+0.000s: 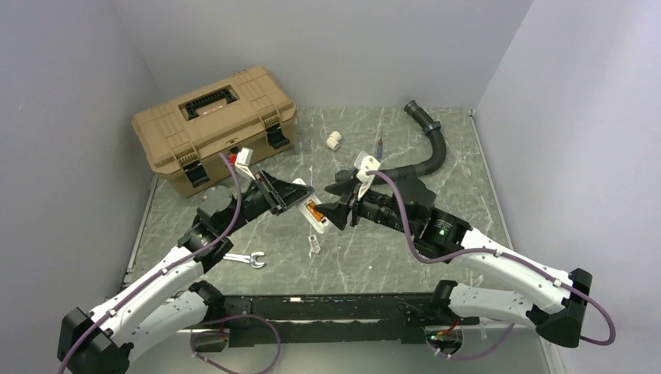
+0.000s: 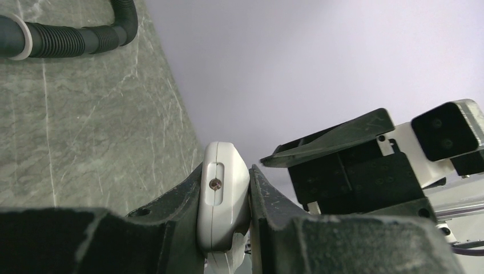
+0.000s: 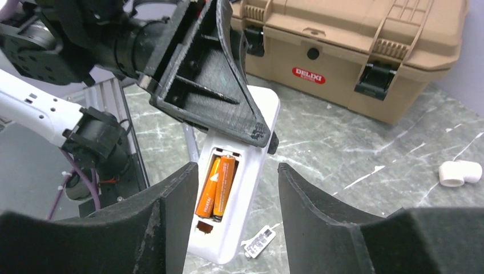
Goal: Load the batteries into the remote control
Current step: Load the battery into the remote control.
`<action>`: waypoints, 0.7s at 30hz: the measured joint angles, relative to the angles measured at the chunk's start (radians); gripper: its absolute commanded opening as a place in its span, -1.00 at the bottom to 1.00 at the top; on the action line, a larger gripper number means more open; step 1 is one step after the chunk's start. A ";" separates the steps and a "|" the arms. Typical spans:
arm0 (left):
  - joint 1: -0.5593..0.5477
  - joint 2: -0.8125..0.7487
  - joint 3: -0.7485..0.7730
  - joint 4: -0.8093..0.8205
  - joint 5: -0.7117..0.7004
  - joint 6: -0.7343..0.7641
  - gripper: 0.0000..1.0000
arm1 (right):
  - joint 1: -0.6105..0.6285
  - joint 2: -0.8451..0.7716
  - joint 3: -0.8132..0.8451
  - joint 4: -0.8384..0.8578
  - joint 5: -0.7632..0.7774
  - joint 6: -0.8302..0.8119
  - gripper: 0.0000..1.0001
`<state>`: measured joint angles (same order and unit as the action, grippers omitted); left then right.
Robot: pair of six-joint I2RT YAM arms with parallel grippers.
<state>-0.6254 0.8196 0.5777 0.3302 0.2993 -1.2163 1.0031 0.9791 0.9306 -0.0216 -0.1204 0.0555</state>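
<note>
Grey marble tabletop (image 1: 374, 249), tan toolbox (image 1: 210, 125) at rear: left gripper (image 2: 226, 177) clamps remote control (image 3: 250, 168) off surface; batteries (image 3: 217, 185) in recess; right gripper (image 3: 237, 174) jaws apart, flanking remote w/o contact.

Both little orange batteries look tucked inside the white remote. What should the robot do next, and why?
Probably lower the open right gripper toward the small white ribbed piece on the grey marbled table; it may be the cover. Both orange cylindrical batteries lie side by side in the uncovered recess of the slim white plastic remote control, clamped by the left gripper.
</note>
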 measured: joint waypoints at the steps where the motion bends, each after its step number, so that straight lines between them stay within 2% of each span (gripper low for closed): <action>1: 0.000 0.000 -0.001 -0.003 0.001 0.000 -1.00 | 0.000 -0.008 0.000 0.006 0.000 -0.003 0.16; 4: 0.000 0.000 -0.001 -0.008 0.010 0.000 -1.00 | 0.000 -0.033 0.000 0.016 -0.009 -0.020 0.17; 8: 0.000 0.002 -0.001 -0.008 0.053 0.001 -1.00 | -0.002 -0.083 -0.004 0.015 -0.106 -0.128 0.04; 15: -0.001 0.063 -0.001 0.066 0.264 -0.004 -1.00 | -0.010 -0.167 0.005 -0.124 -0.352 -0.370 -0.09; 21: -0.025 0.089 0.007 0.064 0.396 0.010 -1.00 | -0.018 -0.165 0.024 -0.244 -0.467 -0.489 -0.18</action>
<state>-0.6506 0.9081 0.5846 0.3946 0.6956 -1.2060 0.9852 0.8143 0.9543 -0.2657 -0.5877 -0.4332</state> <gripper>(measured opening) 0.305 0.429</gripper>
